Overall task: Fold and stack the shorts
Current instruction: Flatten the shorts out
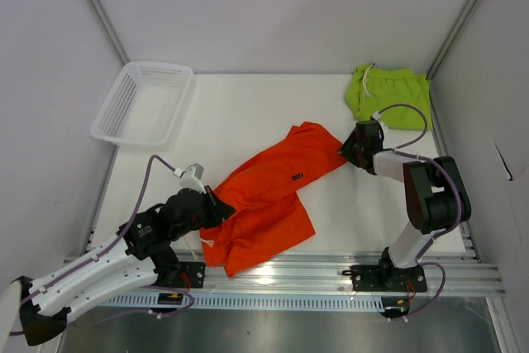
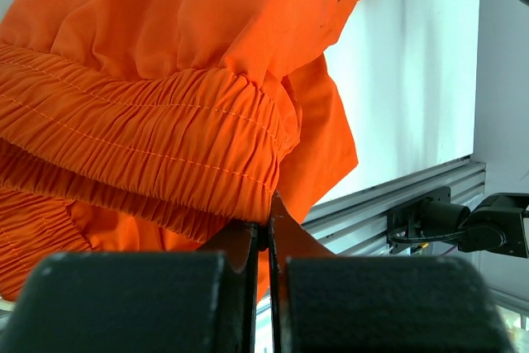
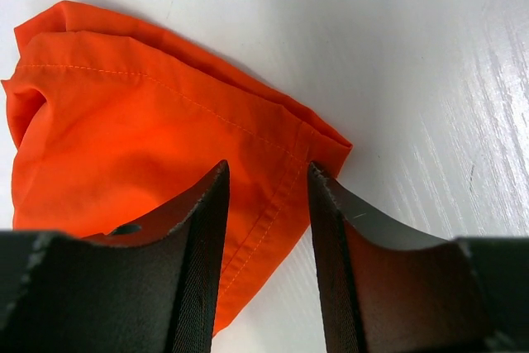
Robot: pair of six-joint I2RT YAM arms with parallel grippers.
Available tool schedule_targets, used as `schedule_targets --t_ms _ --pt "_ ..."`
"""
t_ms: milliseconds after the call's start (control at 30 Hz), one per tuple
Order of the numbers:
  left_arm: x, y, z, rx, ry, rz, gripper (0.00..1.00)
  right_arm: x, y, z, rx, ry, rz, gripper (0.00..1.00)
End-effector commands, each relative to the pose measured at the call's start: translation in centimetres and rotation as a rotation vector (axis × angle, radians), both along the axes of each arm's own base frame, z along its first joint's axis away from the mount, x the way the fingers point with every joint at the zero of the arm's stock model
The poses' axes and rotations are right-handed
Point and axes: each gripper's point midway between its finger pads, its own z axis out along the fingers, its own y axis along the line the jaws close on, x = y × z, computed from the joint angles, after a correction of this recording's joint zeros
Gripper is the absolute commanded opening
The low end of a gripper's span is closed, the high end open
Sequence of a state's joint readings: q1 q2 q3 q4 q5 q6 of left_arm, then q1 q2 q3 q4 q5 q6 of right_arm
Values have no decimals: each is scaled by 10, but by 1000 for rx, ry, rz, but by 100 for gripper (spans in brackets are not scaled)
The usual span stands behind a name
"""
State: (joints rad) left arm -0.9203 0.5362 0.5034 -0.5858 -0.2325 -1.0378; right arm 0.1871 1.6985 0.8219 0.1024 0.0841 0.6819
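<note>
The orange shorts (image 1: 269, 196) lie spread across the middle of the white table, waist toward the near left. My left gripper (image 1: 220, 207) is shut on the gathered elastic waistband (image 2: 165, 146), with orange fabric pinched at the fingertips. My right gripper (image 1: 347, 150) is open, its fingers (image 3: 202, 229) either side of the hemmed leg corner (image 3: 281, 171) of the orange shorts, just above it. The lime green shorts (image 1: 388, 95) lie folded at the far right corner, with a white drawstring showing.
A white mesh basket (image 1: 142, 103) stands at the far left. A metal rail (image 1: 331, 274) runs along the near table edge, with the arm bases on it. White walls close in both sides.
</note>
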Motion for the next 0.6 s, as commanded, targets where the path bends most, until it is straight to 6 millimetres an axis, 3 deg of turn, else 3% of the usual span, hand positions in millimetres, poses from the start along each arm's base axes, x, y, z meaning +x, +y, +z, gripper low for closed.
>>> schedule_targets --t_ms 0,300,333,367,567 --pt "4 -2 5 -19 -22 5 0 8 2 3 15 -1 -2 45" --pt "4 -2 6 -23 -24 6 0 10 3 2 -23 42 27 43" --pt "4 -2 5 -18 -20 4 0 2 1 -5 -49 96 34 43" --pt "4 -2 5 -18 -20 4 0 9 1 -3 -66 102 37 43" --pt "5 -6 11 -25 -36 -13 0 6 0 -16 -159 202 76 43"
